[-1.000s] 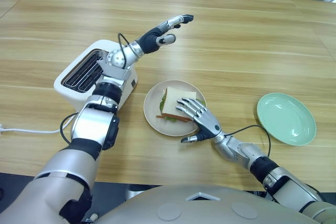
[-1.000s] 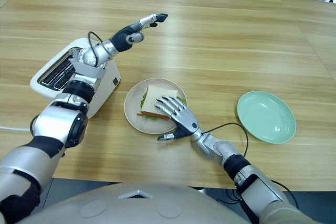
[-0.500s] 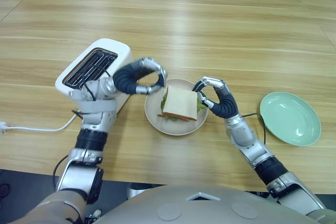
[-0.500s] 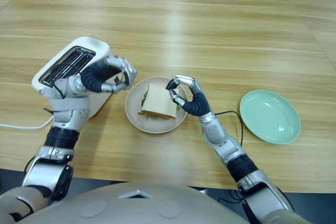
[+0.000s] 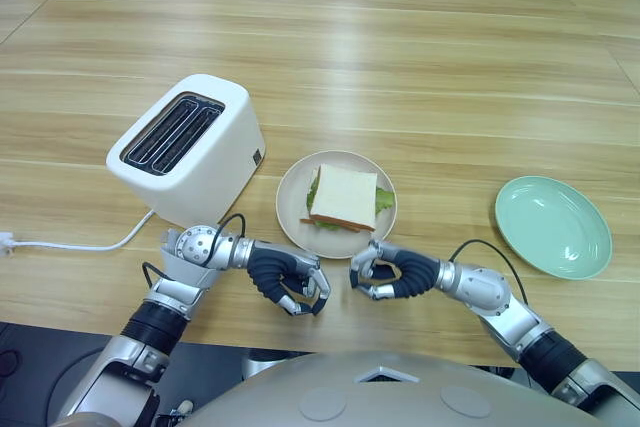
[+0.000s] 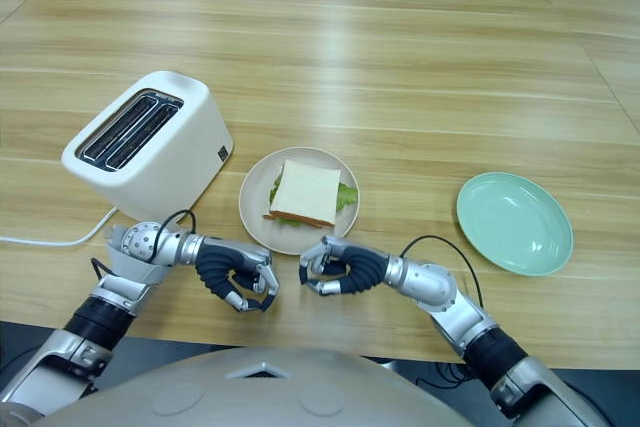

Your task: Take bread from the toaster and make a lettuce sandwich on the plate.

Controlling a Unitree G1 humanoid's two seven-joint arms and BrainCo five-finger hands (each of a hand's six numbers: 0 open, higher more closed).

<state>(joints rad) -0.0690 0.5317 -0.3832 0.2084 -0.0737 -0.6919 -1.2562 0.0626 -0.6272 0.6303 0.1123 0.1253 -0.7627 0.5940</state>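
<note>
A sandwich (image 5: pixel 343 197) of white bread with lettuce showing at its edges lies on the beige plate (image 5: pixel 288 209) in the middle of the table. The white toaster (image 5: pixel 187 146) stands to the plate's left, its two slots dark. My left hand (image 5: pixel 290 282) hovers low near the table's front edge, just below the plate's left side, fingers curled and holding nothing. My right hand (image 5: pixel 385 273) hovers beside it below the plate's right side, also curled and holding nothing. Both hands are apart from the plate.
A light green plate (image 5: pixel 552 225) lies bare at the right. The toaster's white cord (image 5: pixel 70 246) runs off to the left edge. Wide wooden tabletop (image 5: pixel 400 57) stretches behind the plate and toaster.
Both hands curled shut and drew back from the plate's sides to the table's front edge. The left hand had first come down from above the toaster; the right lifted off the sandwich.
</note>
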